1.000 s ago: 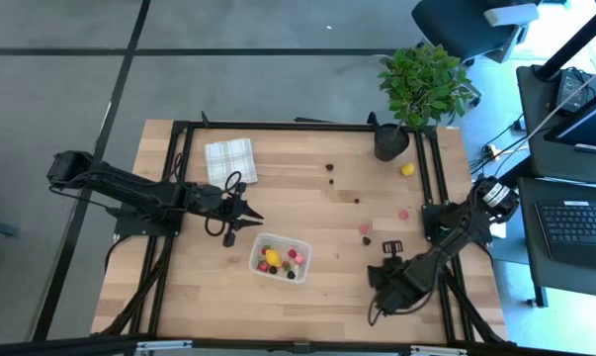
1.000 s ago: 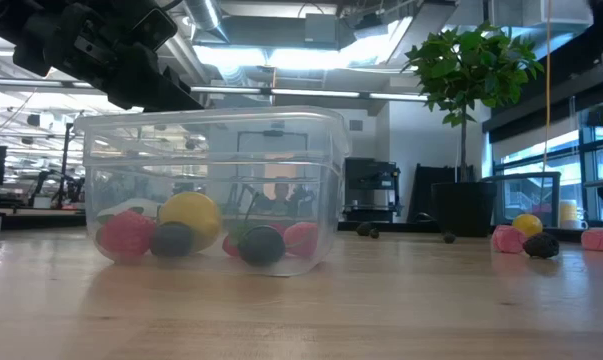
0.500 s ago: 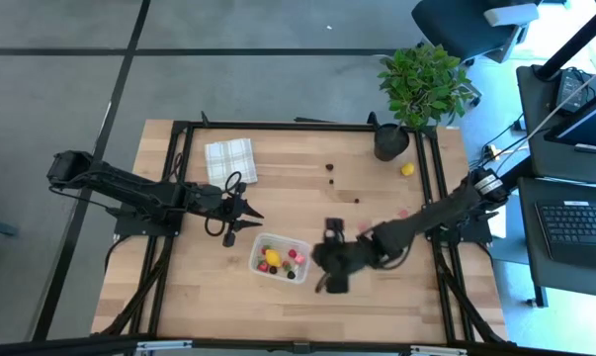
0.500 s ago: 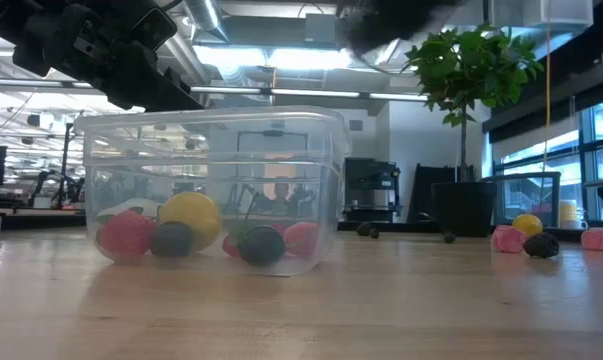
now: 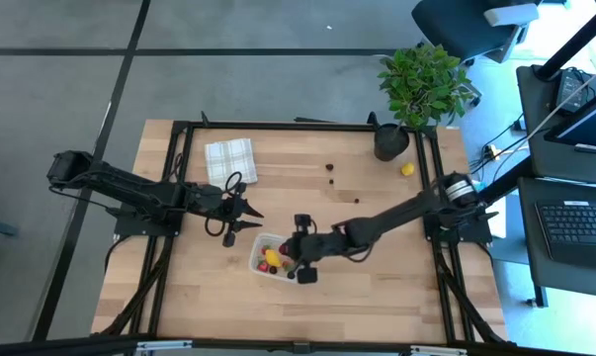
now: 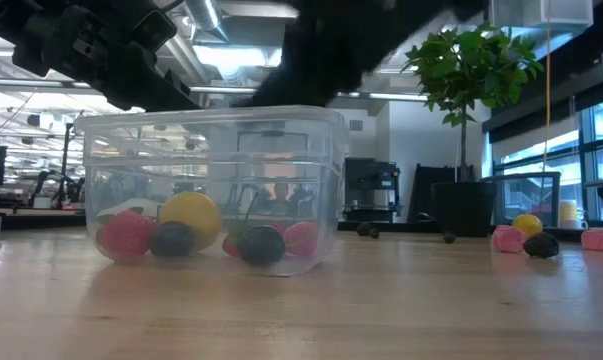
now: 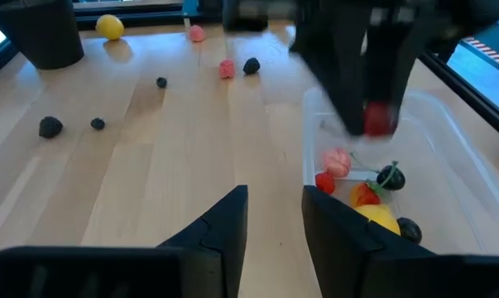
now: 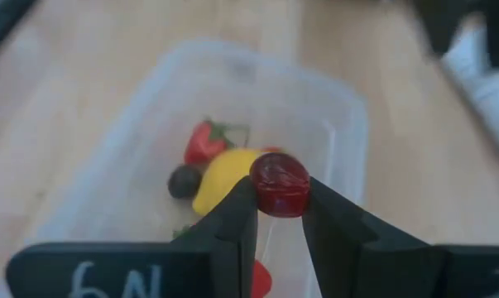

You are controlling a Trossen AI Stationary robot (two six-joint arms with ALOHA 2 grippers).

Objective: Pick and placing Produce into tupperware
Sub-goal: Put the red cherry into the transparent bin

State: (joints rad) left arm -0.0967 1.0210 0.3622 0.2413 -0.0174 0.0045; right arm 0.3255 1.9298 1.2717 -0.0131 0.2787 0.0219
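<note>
My right claw (image 8: 280, 217): squeezing a small dark red berry ball (image 8: 280, 185) over the clear plastic tub (image 8: 348, 124).
Risk: dropped too high, it bounces out onto the bench.

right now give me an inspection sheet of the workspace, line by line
surface: wooden table in a black frame, bare at the near edge
job's things: clear tub holds a lemon, a strawberry and dark berries; loose pieces remain on the table, among them a yellow one and two dark ones
clutter: checked cloth and potted plant at the far edge
grippers: right hand over the tub, shut on a red berry; left hand waits beside the tub, fingers apart, holding nothing
cables: black loop on the left arm
surroundings: desk with a keyboard at the right, office chair behind
</note>
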